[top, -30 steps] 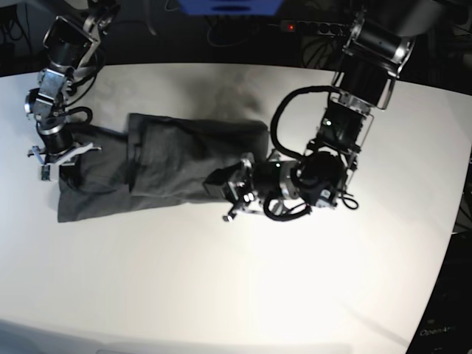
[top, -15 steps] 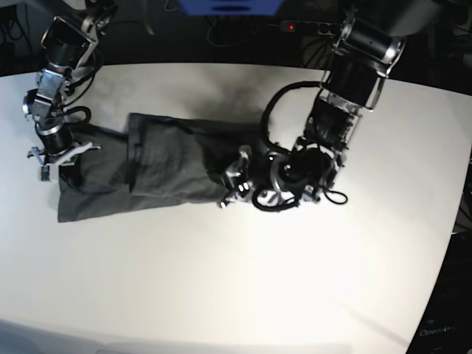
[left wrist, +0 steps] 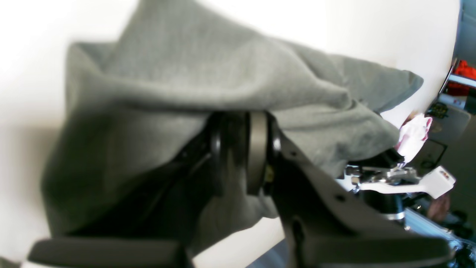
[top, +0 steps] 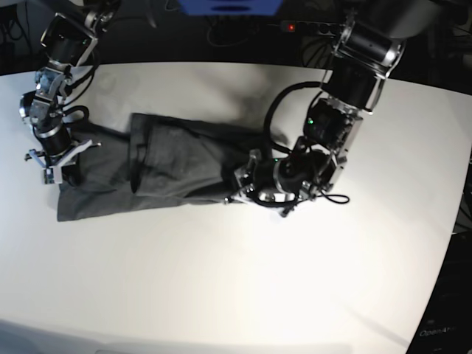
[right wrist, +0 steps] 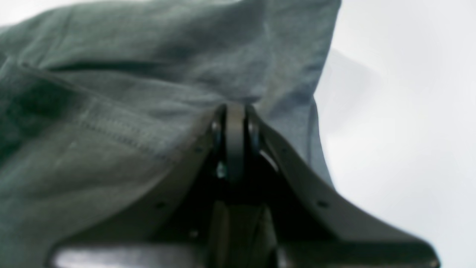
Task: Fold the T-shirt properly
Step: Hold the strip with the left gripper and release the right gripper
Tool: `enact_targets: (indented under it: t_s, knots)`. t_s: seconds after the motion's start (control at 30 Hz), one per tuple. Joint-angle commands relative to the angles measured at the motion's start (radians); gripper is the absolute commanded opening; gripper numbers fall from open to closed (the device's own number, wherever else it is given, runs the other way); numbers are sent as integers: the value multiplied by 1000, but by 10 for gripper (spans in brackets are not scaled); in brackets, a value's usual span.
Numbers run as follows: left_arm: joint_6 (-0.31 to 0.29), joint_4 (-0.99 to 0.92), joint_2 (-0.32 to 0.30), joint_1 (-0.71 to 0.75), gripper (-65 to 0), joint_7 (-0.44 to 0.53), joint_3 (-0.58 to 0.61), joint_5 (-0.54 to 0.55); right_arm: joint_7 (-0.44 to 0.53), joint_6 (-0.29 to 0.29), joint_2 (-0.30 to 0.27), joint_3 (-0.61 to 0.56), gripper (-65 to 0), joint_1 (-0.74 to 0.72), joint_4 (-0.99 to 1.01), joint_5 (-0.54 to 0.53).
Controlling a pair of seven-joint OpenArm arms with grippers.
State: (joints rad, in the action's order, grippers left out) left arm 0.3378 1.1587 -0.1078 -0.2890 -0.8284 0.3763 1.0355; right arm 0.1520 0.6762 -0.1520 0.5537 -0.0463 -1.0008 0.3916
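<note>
T-shirt (top: 169, 162) pinched at both ends on table (top: 243, 280).
Cloth is clamped in the left gripper (left wrist: 241, 149) and right gripper (right wrist: 234, 126), jaws nearly closed.

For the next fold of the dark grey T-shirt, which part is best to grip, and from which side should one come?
Probably the doubled edge at each short end of the T-shirt, approached from outside along its length. It lies as a long, flat band on the white table, and soft thin fabric needs a pinch over layered cloth. Both end effectors, left and right, already clamp such ends.
</note>
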Motion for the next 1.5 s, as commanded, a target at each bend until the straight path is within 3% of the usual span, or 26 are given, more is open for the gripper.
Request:
enact_targets:
  t_s: [0.0,0.2,0.5,0.83,0.97,1.17,1.37,1.47]
  knots:
    - [-4,-3,0,-28,-566,14,-3,-25,-188,22,2,-2,-646,39,12,128]
    - [-69,-33,20,-28,-566,17,-7,-159,-187,22,-13,72,-646,39,-16,129]
    - [-85,-33,27,-20,-566,24,-9,-185,-183,22,-45,130,-646,52,-137,126]
    - [-85,-26,23,6,-566,24,-9,-185,-187,22,81,197,-643,61,-467,126]
    - [-87,-24,20,9,-566,22,-7,-185,-193,22,94,197,-643,56,-522,126]
    - [-87,-24,-3,9,-566,22,-10,-177,-414,22,84,197,-618,-57,-511,125]
    - [-87,45,-31,10,-566,21,-10,-176,-619,22,68,213,-422,-177,-510,123]
    - [-85,56,-31,10,-566,13,-10,-176,-742,22,71,239,-358,-231,-510,123]
